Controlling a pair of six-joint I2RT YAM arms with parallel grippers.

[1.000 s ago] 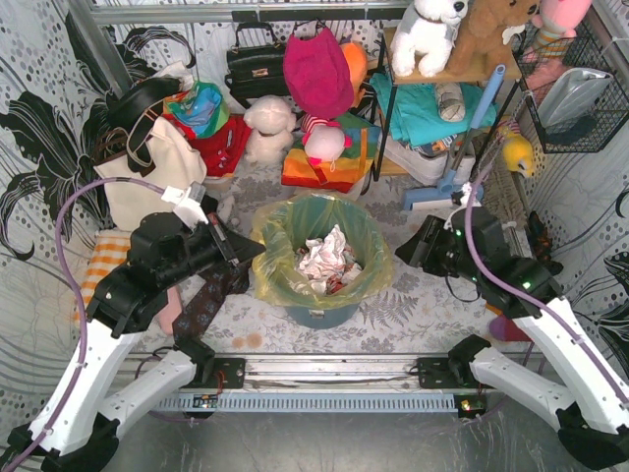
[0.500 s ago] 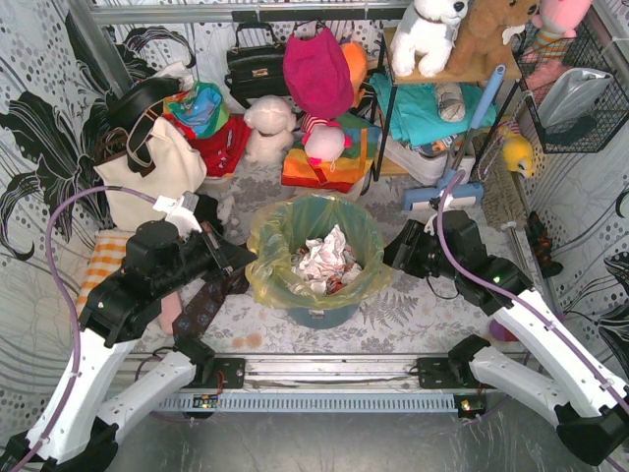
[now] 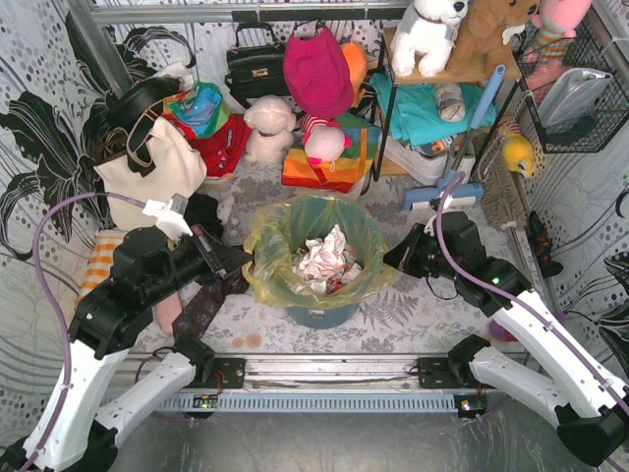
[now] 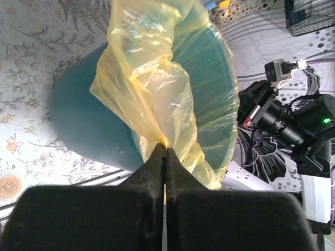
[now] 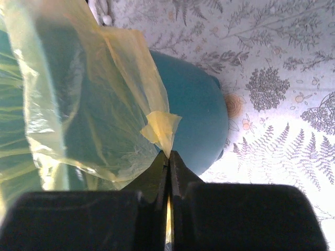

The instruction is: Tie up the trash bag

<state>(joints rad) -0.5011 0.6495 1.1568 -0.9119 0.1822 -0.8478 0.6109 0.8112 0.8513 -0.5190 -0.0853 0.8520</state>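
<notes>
The trash bag point(image 3: 267, 258) is thin yellow-green plastic lining the round teal bin point(image 3: 319, 313), with crumpled white paper point(image 3: 324, 261) inside. My left gripper point(image 3: 243, 262) is at the bag's left rim, shut on a fold of it. In the left wrist view the bag point(image 4: 157, 83) runs into the gripper point(image 4: 165, 151). My right gripper point(image 3: 392, 262) is at the right rim, shut on a corner of the bag point(image 5: 159, 128), which sticks out at the gripper point(image 5: 169, 155). The bag stays draped over the bin point(image 5: 193, 115).
A cream canvas tote point(image 3: 147, 172) stands at the back left. Plush toys point(image 3: 267, 128), a black handbag point(image 3: 256, 64) and a shelf rack point(image 3: 432, 108) crowd the back. A dark cloth point(image 3: 201, 305) lies left of the bin. A wire basket point(image 3: 575, 88) hangs at right.
My left arm has drawn back to the left, still at the bag's left rim. My right gripper has moved in left toward the right rim and now holds there.
</notes>
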